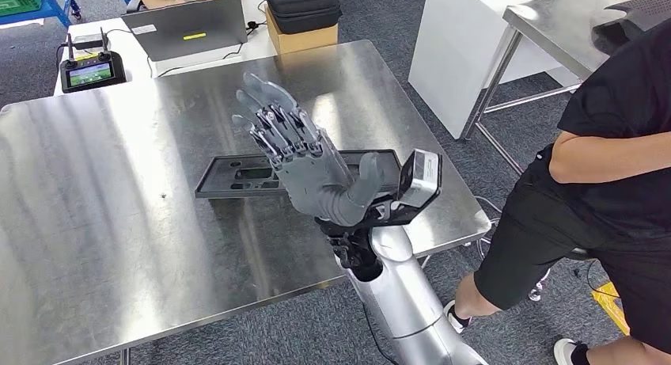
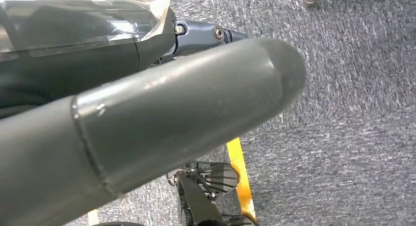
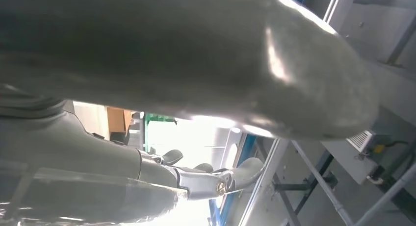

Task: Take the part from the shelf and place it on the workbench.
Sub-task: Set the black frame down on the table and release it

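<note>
The part (image 1: 237, 175), a flat black plastic panel with cut-outs, lies on the steel workbench (image 1: 103, 191) near its right front side. My right hand (image 1: 297, 155) is raised just above the panel's right half, fingers spread and straight, holding nothing; it hides the middle of the panel. The right wrist view looks along its thick grey thumb (image 3: 196, 54) with nothing in the grip. My left hand (image 2: 147, 123) hangs over the grey carpet, thumb and a dark finger stretched out, with nothing in it.
A person in black (image 1: 617, 183) sits close at the workbench's right front corner. At the back stand a laptop (image 1: 186, 28), a remote controller (image 1: 91, 70) and a cardboard box with a black case (image 1: 301, 20). Another steel table (image 1: 554, 24) stands at the far right.
</note>
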Motion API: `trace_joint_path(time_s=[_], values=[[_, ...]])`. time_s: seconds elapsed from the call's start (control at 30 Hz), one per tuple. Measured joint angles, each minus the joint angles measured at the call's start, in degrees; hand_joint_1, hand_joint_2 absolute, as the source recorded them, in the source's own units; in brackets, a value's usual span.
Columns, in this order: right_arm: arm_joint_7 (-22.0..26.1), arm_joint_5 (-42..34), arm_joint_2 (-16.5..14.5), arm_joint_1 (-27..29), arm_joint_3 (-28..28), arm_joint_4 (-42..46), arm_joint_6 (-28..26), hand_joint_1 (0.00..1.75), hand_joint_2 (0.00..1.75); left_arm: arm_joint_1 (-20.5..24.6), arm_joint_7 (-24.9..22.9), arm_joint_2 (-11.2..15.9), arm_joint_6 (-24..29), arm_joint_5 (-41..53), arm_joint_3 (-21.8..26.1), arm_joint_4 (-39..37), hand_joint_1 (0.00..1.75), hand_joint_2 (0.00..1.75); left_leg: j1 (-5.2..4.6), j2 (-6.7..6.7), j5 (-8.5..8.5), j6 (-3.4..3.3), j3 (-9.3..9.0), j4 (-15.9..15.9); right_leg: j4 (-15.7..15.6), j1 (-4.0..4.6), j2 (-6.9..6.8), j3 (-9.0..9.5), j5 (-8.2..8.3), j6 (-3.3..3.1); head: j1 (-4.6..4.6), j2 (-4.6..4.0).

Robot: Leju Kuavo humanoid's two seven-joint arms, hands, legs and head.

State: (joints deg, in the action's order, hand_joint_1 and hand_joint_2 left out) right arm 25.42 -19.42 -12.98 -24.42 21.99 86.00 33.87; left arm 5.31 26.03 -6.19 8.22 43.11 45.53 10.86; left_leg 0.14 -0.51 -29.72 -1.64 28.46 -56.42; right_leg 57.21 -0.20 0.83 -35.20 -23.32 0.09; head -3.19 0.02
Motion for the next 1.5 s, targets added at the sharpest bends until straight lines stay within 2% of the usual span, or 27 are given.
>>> trace_joint_path(time_s=[0.1, 0.17, 0.2, 0.23, 0.3, 0.37, 0.4, 0.47, 0.5, 0.57, 0.67, 0.73, 0.8, 0.87, 0.9, 0.97, 1.03, 1.07, 1.17, 1.2, 1.23, 1.3, 1.33, 1.37, 1.4, 1.43, 1.5], values=[[1.5, -0.1, 1.2, 2.2, 0.8, 1.0, 0.6, 0.0, 0.0, 0.0, -0.1, 0.0, 0.4, -0.9, 0.9, 0.0, 0.0, 0.0, -0.1, 0.02, 0.18, -0.46, 0.01, 0.0, -0.4, -0.31, 0.04, 0.12, 0.39, 0.56, 0.03, 0.01], [1.9, -0.2, 1.7, 3.2, 1.3, 1.5, 0.9, 0.0, 0.0, 0.0, -0.3, -0.2, 1.0, -1.5, 1.6, 0.0, 0.0, 0.0, 0.25, 0.24, 1.45, -1.47, -0.7, 1.6, -0.7, -0.31, 0.01, 0.05, 0.48, 1.22, 0.05, 0.01], [2.1, -0.3, 2.0, 3.4, 1.6, 1.6, 1.0, 0.0, 0.0, 0.0, -0.5, -0.3, 1.2, -1.7, 1.9, 0.0, 0.0, 0.0, 0.48, 0.4, 2.26, -1.98, -1.14, 2.8, 0.2, -0.17, -0.03, -0.42, -0.18, 1.24, 0.01, 0.0], [2.2, -0.4, 2.3, 3.6, 1.7, 1.6, 1.0, 0.0, 0.0, 0.0, -0.6, -0.4, 1.4, -1.9, 2.2, 0.0, 0.0, 0.0, 0.75, 0.56, 2.9, -2.24, -1.45, 3.6, 2.4, -0.14, -0.12, -1.46, -1.44, 1.07, -0.08, 0.0], [2.3, -0.8, 3.1, 4.0, 1.9, 1.4, 1.0, 0.0, 0.0, -0.1, -0.7, -0.5, 1.7, -2.1, 2.7, 0.0, 0.0, 0.0, 0.87, 0.75, 3.32, -2.34, -1.26, 3.9, 9.8, -0.57, -0.19, -4.6, -4.63, 0.93, -0.2, 0.0], [2.4, -1.1, 3.8, 4.5, 1.9, 1.0, 1.0, 0.0, 0.0, -0.2, -0.5, -0.6, 1.6, -1.9, 3.0, 0.0, 0.0, 0.0, 1.11, 0.83, 3.33, -2.01, -0.83, 3.5, 14.2, -1.25, -0.27, -6.28, -5.97, 1.7, -0.2, 0.0], [2.5, -1.2, 4.0, 4.7, 2.0, 0.7, 1.0, 0.0, 0.0, -0.2, -0.3, -0.7, 1.5, -1.8, 3.0, 0.0, 0.0, 0.0, 1.35, 0.81, 3.22, -1.68, -0.6, 3.1, 12.9, -1.64, -0.37, -5.38, -5.31, 2.45, -0.2, 0.0], [2.7, -1.2, 4.5, 4.8, 2.1, 0.3, 0.9, 0.0, 0.0, -0.3, -0.2, -0.7, 1.2, -1.5, 3.1, 0.1, 0.0, 0.0, 1.95, 0.68, 2.61, -0.54, 0.1, 1.7, 5.8, -2.39, -0.63, -1.32, -3.1, 4.09, -0.21, 0.0], [2.8, -1.2, 4.6, 4.8, 2.2, 0.2, 0.9, 0.0, 0.0, -0.2, -0.1, -0.7, 1.2, -1.5, 3.1, 0.1, 0.0, 0.0, 2.09, 0.57, 2.16, 0.17, 0.66, 0.7, 2.7, -2.51, -0.53, 0.35, -2.35, 4.41, -0.25, 0.01], [3.1, -1.2, 4.9, 5.0, 2.5, -0.1, 0.9, 0.0, 0.0, -0.2, -0.1, -0.7, 1.2, -1.4, 3.1, 0.2, 0.0, 0.0, 2.1, 0.4, 1.76, 1.22, 1.78, -0.7, 1.2, -2.3, -0.13, 0.99, -2.25, 3.8, -0.09, 0.01], [3.2, -1.2, 5.0, 5.2, 2.9, -0.4, 0.9, 0.0, 0.0, -0.4, 0.0, -0.8, 1.1, -1.1, 3.2, 0.2, 0.0, 0.0, 2.39, 0.37, 1.38, 1.8, 2.65, -1.5, 1.8, -2.08, 0.01, 0.1, -1.75, 2.28, 0.13, 0.01], [3.3, -0.9, 5.1, 5.2, 3.1, -0.7, 0.7, 0.0, 0.0, -0.4, 0.2, -0.8, 0.9, -0.8, 3.2, 0.2, 0.0, 0.0, 2.57, 0.39, -1.58, 1.9, 4.14, -4.9, 1.8, -2.07, -0.1, -0.44, -1.26, 1.25, 0.14, 0.0], [3.7, -0.3, 5.2, 5.4, 3.4, -1.0, 0.4, 0.0, 0.0, -0.4, 0.6, -0.7, 0.5, -0.4, 3.1, 0.2, 0.0, 0.0, 2.43, 0.38, -6.07, 1.85, 6.97, -11.8, 1.8, -1.68, -0.24, -1.25, -0.68, 0.41, 0.16, 0.01], [4.7, 0.5, 5.5, 5.9, 3.8, -1.6, 0.1, 0.0, 0.0, -0.5, 0.9, -0.7, 0.3, 0.0, 3.1, 0.2, 0.0, 0.0, 2.21, 0.38, -8.36, 1.51, 8.75, -16.9, 1.8, -1.1, -0.35, -2.3, 0.03, -0.18, 0.16, 0.01], [5.2, 0.7, 5.7, 6.1, 3.9, -1.8, 0.0, 0.0, 0.0, -0.5, 1.0, -0.7, 0.2, 0.2, 3.1, 0.2, 0.0, 0.0, 2.02, 0.38, -7.97, 1.08, 8.06, -16.4, 1.8, -0.83, -0.37, -2.82, 0.46, -0.33, 0.16, 0.01], [6.1, 1.1, 6.1, 6.5, 4.2, -2.3, -0.2, 0.0, 0.0, -0.5, 1.3, -0.6, 0.1, 0.5, 3.0, 0.3, 0.0, 0.0, 1.3, 0.37, -5.37, -0.37, 3.35, -9.8, 1.8, -0.44, -0.34, -3.65, 1.39, -0.39, 0.16, 0.0], [6.7, 1.6, 6.4, 6.6, 4.4, -2.6, -0.4, 0.0, 0.0, -0.4, 1.7, -0.4, -0.2, 0.9, 2.8, 0.4, 0.0, 0.0, 0.39, 0.55, -3.61, -1.69, -0.59, -3.2, 1.6, -0.25, -0.39, -3.99, 2.27, -0.02, 0.04, 0.01], [6.9, 1.9, 6.6, 6.7, 4.5, -2.8, -0.6, 0.0, 0.0, -0.3, 1.8, -0.3, -0.4, 1.0, 2.7, 0.5, 0.0, 0.0, -0.02, 0.62, -3.33, -2.03, -1.17, -1.9, 1.5, -0.37, -0.47, -4.0, 2.65, 0.35, 0.03, 0.01], [7.6, 3.3, 7.1, 6.9, 5.1, -3.5, -1.5, 0.0, 0.0, -0.3, 2.0, -0.2, -0.8, 1.5, 2.4, 0.6, 0.0, 0.0, -0.52, 0.7, -1.44, -2.36, -0.51, -0.9, 0.7, -0.7, -0.64, -4.03, 3.82, 1.62, 0.21, 0.02], [7.8, 3.7, 7.2, 6.9, 5.3, -3.8, -1.7, 0.0, 0.0, -0.3, 1.9, -0.1, -0.9, 1.6, 2.3, 0.6, 0.0, 0.0, -0.43, 0.79, -0.39, -2.52, -0.24, -0.3, 1.0, -0.65, -0.66, -4.36, 3.16, 1.64, 0.2, 0.02], [8.0, 4.0, 7.4, 6.9, 5.5, -4.1, -2.0, 0.0, 0.0, -0.3, 1.8, -0.1, -1.0, 1.8, 2.2, 0.6, 0.0, 0.0, -0.28, 0.91, 0.7, -2.6, 0.16, 0.2, 2.4, -0.57, -0.66, -4.97, 1.52, 1.41, 0.17, 0.02], [8.2, 4.3, 7.6, 7.0, 5.9, -4.5, -2.2, 0.0, 0.0, -0.3, 1.5, -0.2, -1.0, 1.9, 2.1, 0.6, 0.0, 0.0, -0.15, 1.13, 2.22, -2.64, 1.46, 0.5, 8.7, -0.63, -0.68, -6.83, -3.69, 0.84, 0.15, 0.02], [8.2, 4.3, 7.7, 7.1, 6.0, -4.7, -2.3, 0.0, 0.0, -0.3, 1.4, -0.3, -1.0, 2.0, 2.0, 0.6, 0.0, 0.0, -0.14, 1.21, 2.8, -2.56, 2.17, 0.5, 12.6, -0.67, -0.68, -7.63, -5.74, 0.93, 0.15, 0.02], [8.2, 4.4, 7.9, 7.2, 6.1, -5.0, -2.3, 0.0, 0.0, -0.3, 1.4, -0.3, -1.0, 2.0, 2.0, 0.5, 0.0, 0.0, -0.14, 1.28, 3.35, -2.46, 2.86, 0.4, 15.5, -0.7, -0.68, -7.8, -6.76, 1.32, 0.15, 0.01], [8.2, 4.4, 8.0, 7.2, 6.2, -5.2, -2.3, 0.0, 0.0, -0.3, 1.4, -0.3, -1.0, 2.1, 2.0, 0.5, 0.0, 0.0, -0.14, 1.32, 3.87, -2.32, 3.52, 0.3, 16.4, -0.71, -0.69, -6.93, -6.8, 1.87, 0.15, 0.01], [8.2, 4.4, 8.1, 7.3, 6.2, -5.3, -2.3, 0.0, 0.0, -0.3, 1.4, -0.4, -1.0, 2.1, 2.0, 0.5, 0.0, 0.0, -0.14, 1.34, 4.31, -2.15, 4.08, 0.2, 14.9, -0.72, -0.7, -4.89, -6.16, 2.41, 0.14, 0.01], [8.2, 4.4, 8.1, 7.3, 6.3, -5.5, -2.4, 0.0, 0.0, -0.3, 1.4, -0.4, -1.0, 2.1, 2.0, 0.5, 0.0, 0.0, -0.19, 1.33, 4.88, -1.76, 4.98, -0.3, 6.4, -0.68, -0.78, 1.71, -5.07, 2.74, 0.12, 0.01]])
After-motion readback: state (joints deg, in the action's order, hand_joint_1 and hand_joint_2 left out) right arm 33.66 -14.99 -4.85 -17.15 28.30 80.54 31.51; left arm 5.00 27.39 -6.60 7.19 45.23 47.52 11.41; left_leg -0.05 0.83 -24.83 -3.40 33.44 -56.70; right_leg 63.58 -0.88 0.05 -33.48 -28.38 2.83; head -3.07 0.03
